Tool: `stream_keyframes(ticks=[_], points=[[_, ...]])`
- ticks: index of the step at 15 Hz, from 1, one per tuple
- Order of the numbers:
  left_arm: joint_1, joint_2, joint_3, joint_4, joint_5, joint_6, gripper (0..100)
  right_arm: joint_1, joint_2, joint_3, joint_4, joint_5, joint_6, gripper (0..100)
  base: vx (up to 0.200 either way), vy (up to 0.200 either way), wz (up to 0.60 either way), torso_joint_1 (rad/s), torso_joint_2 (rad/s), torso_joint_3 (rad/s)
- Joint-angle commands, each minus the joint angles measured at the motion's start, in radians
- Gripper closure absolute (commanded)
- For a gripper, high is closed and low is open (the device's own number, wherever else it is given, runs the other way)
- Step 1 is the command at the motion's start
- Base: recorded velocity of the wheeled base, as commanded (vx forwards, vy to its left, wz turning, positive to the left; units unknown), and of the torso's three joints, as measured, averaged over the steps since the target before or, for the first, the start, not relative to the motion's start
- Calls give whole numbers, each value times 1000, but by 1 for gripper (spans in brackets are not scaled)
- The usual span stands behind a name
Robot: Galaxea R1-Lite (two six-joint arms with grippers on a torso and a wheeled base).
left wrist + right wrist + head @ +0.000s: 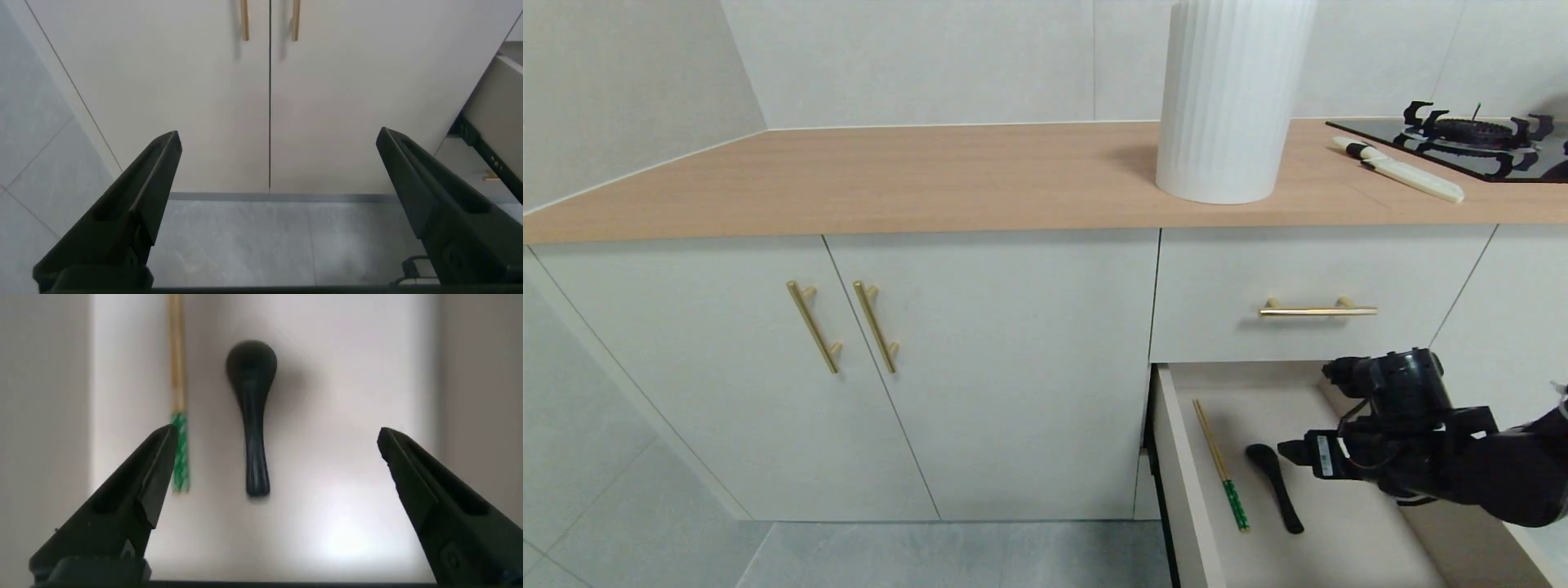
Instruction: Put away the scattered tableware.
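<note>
**Right hand empty over the open drawer, knife left on the bench**

The right hand (276,441) hangs above the open drawer (1180,457) with its jaws spread wide and nothing between them. Directly beneath it a black spoon (252,416) lies flat on the drawer floor. Just beside the spoon and apart from it are the chopsticks (1219,465), with green-banded ends.

The left hand (278,147) is low before the cupboard doors (768,367), equally wide open and holding nothing.

Up on the bench (890,175) a cream knife (1401,171) lies near the hob (1470,135), past a tall white ribbed vessel (1225,98).

I judge a placing step to be finished. The likely next move is to lift the right hand clear of the drawer and go to the knife, gripping it across the handle.

Count: one spoon, one knife and one pair of chopsticks (the sticks lie so close that I cannot separate them).
</note>
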Motion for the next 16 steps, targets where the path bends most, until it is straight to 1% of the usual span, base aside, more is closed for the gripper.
stream_keyframes(ticks=[1, 2, 3, 5, 6, 9, 10, 11, 12, 16], points=[[0, 1, 0, 0, 0, 0, 0, -3, -226, -48, 194, 5, -1, 0, 0, 0, 0, 0, 0, 0], [0, 0, 0, 0, 0, 0, 0, 2, -286, -73, 294, 5, -1, 0, 0, 0, 0, 0, 0, 0], [0, 1, 0, 0, 0, 3, 0, 3, -333, -86, 349, 5, -2, 0, 0, 0, 0, 0, 0, 0], [0, 1, 0, 0, 0, 0, 0, 8, -396, -103, 415, 7, -2, 0, 0, 0, 0, 0, 0, 0], [0, 1, 0, 0, 0, 0, 0, 34, -433, -128, 492, 7, -2, 0, 0, 0, 0, 0, 0, 0], [0, 1, 0, 0, 0, 0, 0, 72, -481, -182, 651, 5, -1, 0, 0, 0, 0, 0, 0, 0], [0, 1, 0, 0, 0, 0, 0, 75, -485, -192, 683, 7, -1, 0, -200, 0, 0, 2, 2, -2], [0, 0, 0, 0, 0, 0, 0, 79, -493, -208, 755, 7, -2, 0, -200, 0, 0, 2, 2, 7], [0, 1, 0, 0, 0, 0, 0, 85, -493, -218, 797, 7, -2, 0, -200, 0, 0, 12, -2, -2], [0, 1, 0, 0, 0, 0, 0, 112, -465, -231, 878, 7, -1, 0, -200, 0, 0, 1, 2, -1]])
